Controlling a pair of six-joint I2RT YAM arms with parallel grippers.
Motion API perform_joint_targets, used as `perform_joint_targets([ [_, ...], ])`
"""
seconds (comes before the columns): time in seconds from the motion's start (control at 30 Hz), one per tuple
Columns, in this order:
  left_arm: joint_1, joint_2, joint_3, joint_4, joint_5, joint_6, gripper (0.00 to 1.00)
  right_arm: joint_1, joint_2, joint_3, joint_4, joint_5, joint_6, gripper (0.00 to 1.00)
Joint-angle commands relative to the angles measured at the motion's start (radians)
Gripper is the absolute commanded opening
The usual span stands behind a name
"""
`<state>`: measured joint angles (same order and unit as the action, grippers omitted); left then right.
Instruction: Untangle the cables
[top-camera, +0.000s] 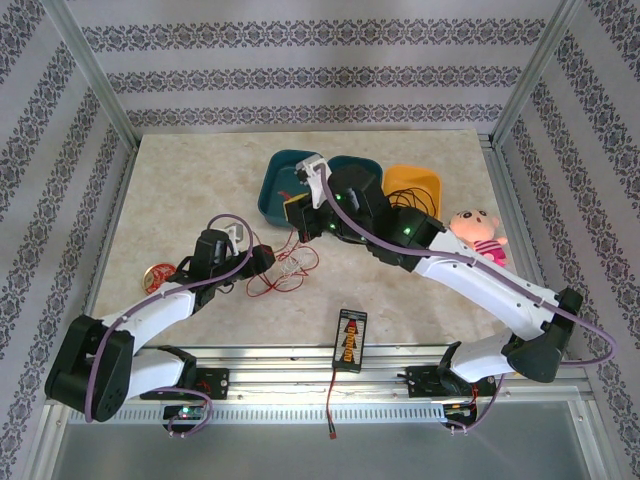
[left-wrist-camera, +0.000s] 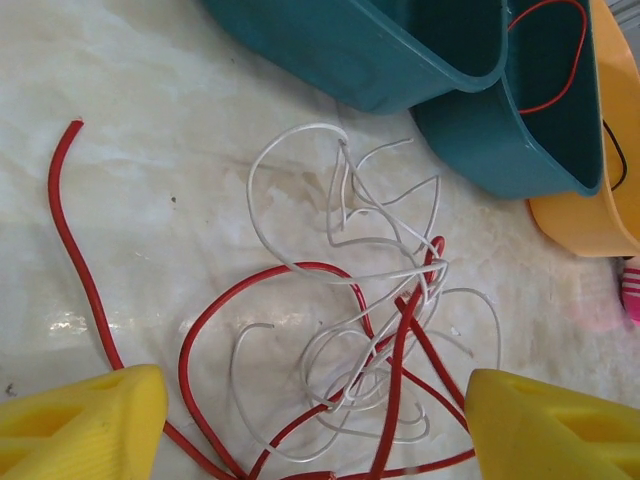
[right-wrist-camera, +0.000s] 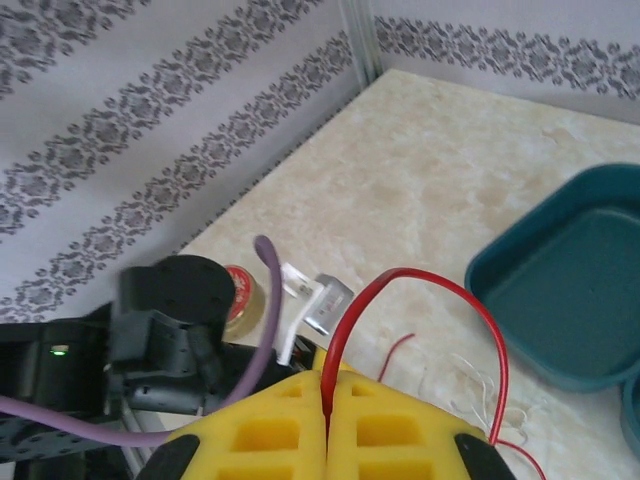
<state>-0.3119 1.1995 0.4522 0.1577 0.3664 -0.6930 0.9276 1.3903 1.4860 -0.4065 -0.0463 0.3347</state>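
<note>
A red cable (left-wrist-camera: 260, 275) and a whitish-clear cable (left-wrist-camera: 290, 133) lie tangled together on the marble table (top-camera: 180, 190). My left gripper (left-wrist-camera: 315, 430) hangs open just above this tangle, one yellow fingertip (left-wrist-camera: 85, 420) on each side, touching neither wire. In the top view it (top-camera: 268, 262) sits at the tangle's left edge. My right gripper (right-wrist-camera: 327, 400) is shut on a strand of the red cable (right-wrist-camera: 420, 275), which arches up out of the pads and drops to the right. It (top-camera: 297, 220) hovers near the teal bin's front rim. A thin black cable (left-wrist-camera: 615, 150) lies in the yellow bin.
Two teal bins (top-camera: 272, 190) (top-camera: 355, 163) and a yellow bin (top-camera: 415, 178) stand behind the tangle; a red wire (left-wrist-camera: 560, 95) shows inside one teal bin. A pink plush toy (top-camera: 475, 232) lies right. A black device (top-camera: 350, 338) with red lead sits near the front. A red-lidded tin (top-camera: 160, 275) stands left.
</note>
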Motion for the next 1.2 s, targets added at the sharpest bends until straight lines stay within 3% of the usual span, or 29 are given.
perform_joint_targets([
  [0.0,0.01,0.018,0.0,0.061,0.024,-0.01,0.76,0.011,-0.011,0.074,0.024,-0.045,-0.041,0.0],
  [0.63,0.011,0.018,-0.015,0.072,0.023,-0.013,0.72,0.013,0.054,0.321,-0.102,-0.015,-0.147,0.0],
  [1.17,0.012,-0.079,-0.03,-0.03,-0.065,-0.015,0.77,0.01,0.021,0.28,-0.12,0.211,-0.192,0.0],
])
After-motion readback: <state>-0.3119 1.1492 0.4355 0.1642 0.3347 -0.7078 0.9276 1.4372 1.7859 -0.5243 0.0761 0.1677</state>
